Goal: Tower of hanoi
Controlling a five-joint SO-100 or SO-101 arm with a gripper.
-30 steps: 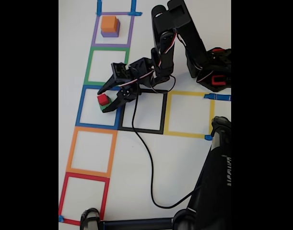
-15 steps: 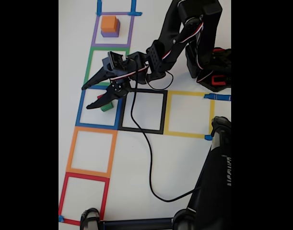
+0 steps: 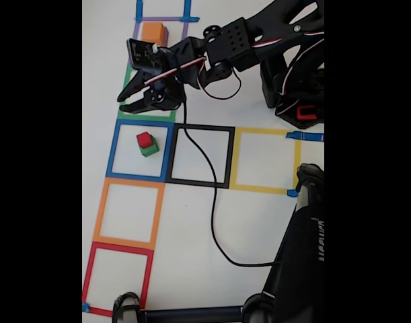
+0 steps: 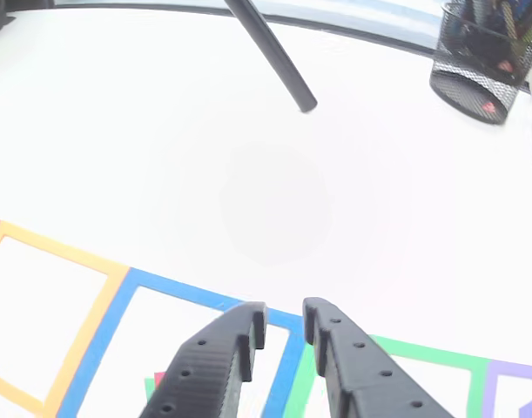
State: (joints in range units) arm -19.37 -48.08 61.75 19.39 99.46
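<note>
In the fixed view a small red cube [image 3: 145,139] sits on a green cube [image 3: 151,149] inside the blue tape square [image 3: 113,149]. An orange cube [image 3: 153,31] stands on a purple block in the purple tape square at the top, partly behind the arm. My gripper [image 3: 128,103] hovers over the green tape square [image 3: 141,116], above and apart from the red cube, holding nothing. In the other view its fingers [image 4: 215,357] stand a narrow gap apart, and bits of the red cube [image 4: 159,379] and green cube [image 4: 148,387] show at the bottom edge.
Black [image 3: 200,183], yellow [image 3: 264,189], orange [image 3: 128,181] and red [image 3: 118,247] tape squares lie on the white table. A black cable [image 3: 212,222] crosses the black square. The arm base [image 3: 299,101] is at right and a black stand [image 3: 303,256] at lower right. A mesh pen holder [image 4: 483,65] is far off.
The gripper let go of the red cube, lifted away and swung up the view to the green square. Its jaws have narrowed. The red-on-green stack stays in the blue square.
</note>
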